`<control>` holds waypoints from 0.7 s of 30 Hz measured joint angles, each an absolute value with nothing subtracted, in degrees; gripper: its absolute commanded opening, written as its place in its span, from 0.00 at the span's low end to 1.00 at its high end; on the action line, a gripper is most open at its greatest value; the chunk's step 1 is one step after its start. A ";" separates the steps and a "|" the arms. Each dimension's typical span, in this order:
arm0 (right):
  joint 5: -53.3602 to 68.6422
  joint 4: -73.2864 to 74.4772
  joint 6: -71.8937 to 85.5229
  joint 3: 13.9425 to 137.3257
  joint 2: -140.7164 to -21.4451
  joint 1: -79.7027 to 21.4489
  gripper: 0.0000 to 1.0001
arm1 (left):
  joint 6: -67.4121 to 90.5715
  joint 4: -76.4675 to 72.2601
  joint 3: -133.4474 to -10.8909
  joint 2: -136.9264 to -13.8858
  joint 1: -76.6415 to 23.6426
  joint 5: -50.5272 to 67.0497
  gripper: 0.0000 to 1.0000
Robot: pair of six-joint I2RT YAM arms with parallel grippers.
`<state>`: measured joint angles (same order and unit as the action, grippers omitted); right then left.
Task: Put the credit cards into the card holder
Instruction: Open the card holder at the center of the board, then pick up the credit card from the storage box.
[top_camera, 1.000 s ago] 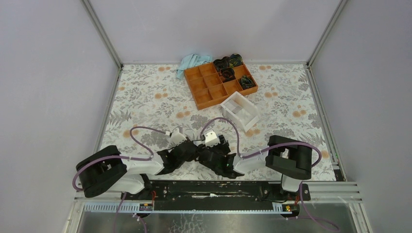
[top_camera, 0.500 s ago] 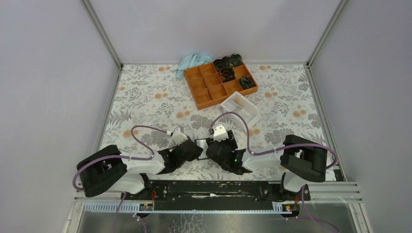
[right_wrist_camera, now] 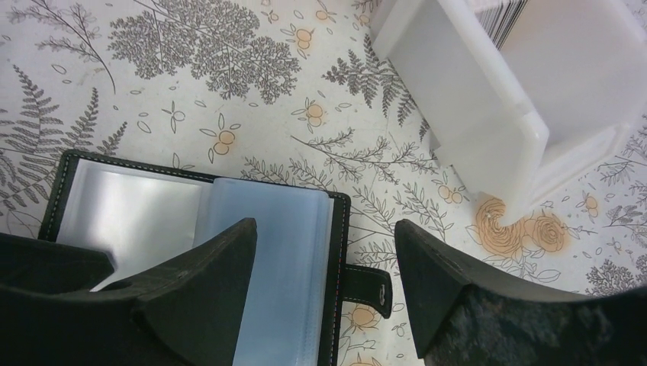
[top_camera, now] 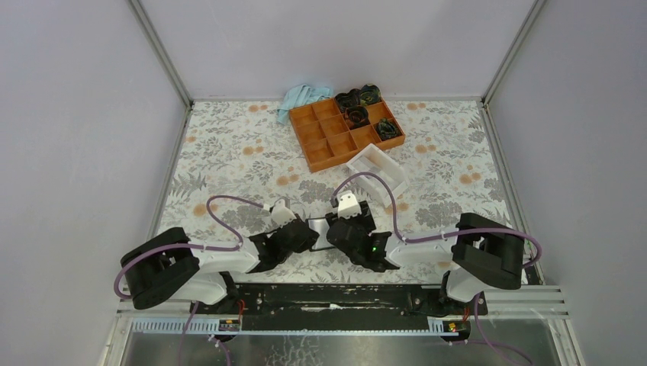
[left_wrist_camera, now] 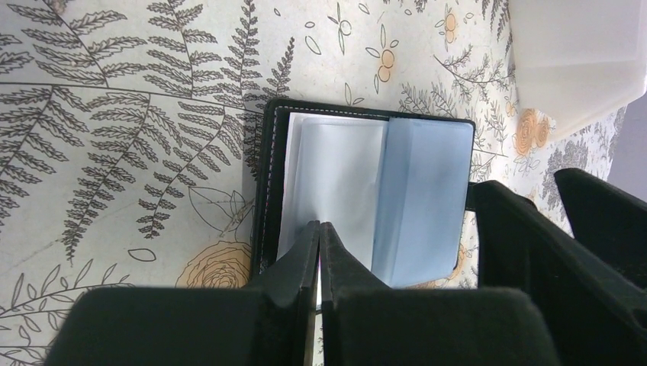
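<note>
- 2 arms are meeting over the card holder [top_camera: 318,230], which is lying spread open on the bench [top_camera: 229,152] just ahead of the arm bases. Its clear and light-blue sleeves are facing up, ready for a card to slide in.
- The left gripper [left_wrist_camera: 320,229] is standing fully closed, with its tips resting on the clear sleeve of the holder's left half. It seems to be pinning the holder flat and open rather than carrying anything. Whether it is nipping a sleeve edge or only pressing down cannot be told.
- The right gripper [right_wrist_camera: 324,229] is hanging wide open and empty above the holder's right half. 1 finger is hovering over the light-blue sleeve and the other is reaching past the snap tab [right_wrist_camera: 370,286], which is sticking out onto the bench.
- No credit cards are showing outside the white box, and every visible sleeve is looking empty, so loading is probably not yet begun.
- The white box [right_wrist_camera: 488,114] is sitting just beyond the holder. Thin stacked edges are peeking out at its far corner, but what they are cannot be told.
- With the left gripper steadying the holder, the free right gripper is likely the 1 meant to fetch a card.
</note>
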<state>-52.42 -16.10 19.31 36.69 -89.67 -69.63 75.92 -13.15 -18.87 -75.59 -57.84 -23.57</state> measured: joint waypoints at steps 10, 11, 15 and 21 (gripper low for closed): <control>-50.61 -14.66 15.84 41.50 -85.80 -67.51 0.74 | 74.89 -11.99 -19.68 -75.59 -58.17 -23.81 0.04; -50.13 -14.33 15.49 42.35 -85.32 -66.98 0.74 | 74.83 -11.77 -19.79 -75.59 -58.19 -23.81 0.04; -48.40 -12.60 13.98 46.52 -83.46 -63.99 0.74 | 74.43 -11.11 -20.01 -75.59 -58.48 -23.88 0.04; -43.57 -8.27 12.12 52.45 -82.54 -56.27 0.80 | 73.82 -10.22 -20.67 -75.59 -58.52 -23.99 0.04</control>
